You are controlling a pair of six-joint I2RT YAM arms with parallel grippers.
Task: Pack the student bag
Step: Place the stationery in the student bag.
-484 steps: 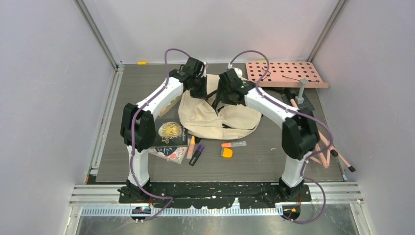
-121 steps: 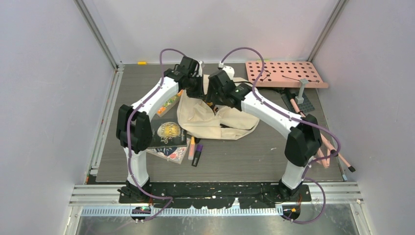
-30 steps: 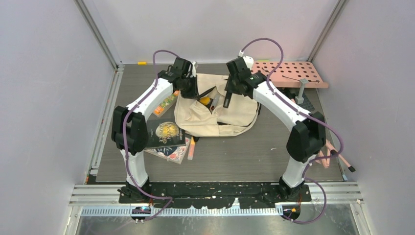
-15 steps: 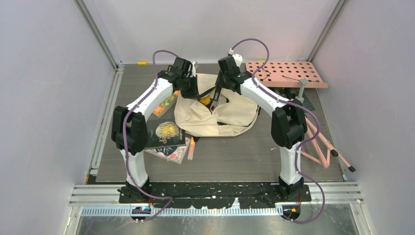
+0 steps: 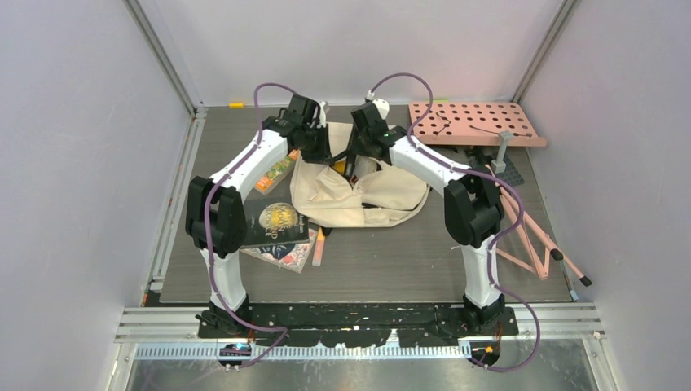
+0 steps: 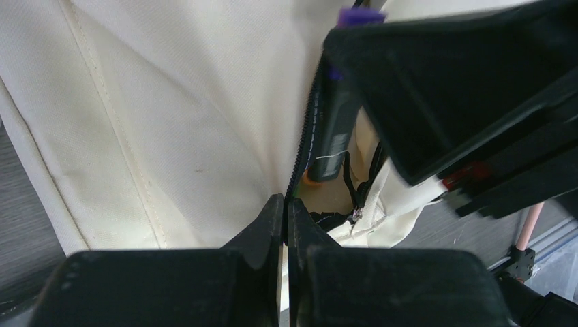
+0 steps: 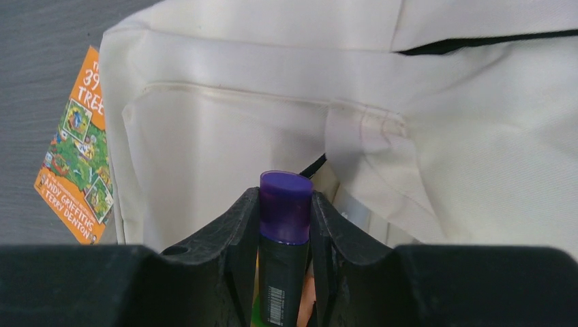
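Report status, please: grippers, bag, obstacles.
Left gripper shut on cream fabric backpack at zipper edge. Right gripper holds purple-capped black marker at opening. No obstruction seen.

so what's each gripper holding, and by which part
Right gripper: the marker, clamped at its purple-capped end. Left gripper: the bag, pinched at the zipper edge of its opening.

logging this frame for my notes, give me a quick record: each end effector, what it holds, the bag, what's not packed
left end effector: shut, pinching the bag at its zipper edge
right end effector: shut on a marker with a purple cap, pointing into the bag's opening
bag: lying flat, zipper open
not packed: books and a pink highlighter, left of the bag
far right: pink board
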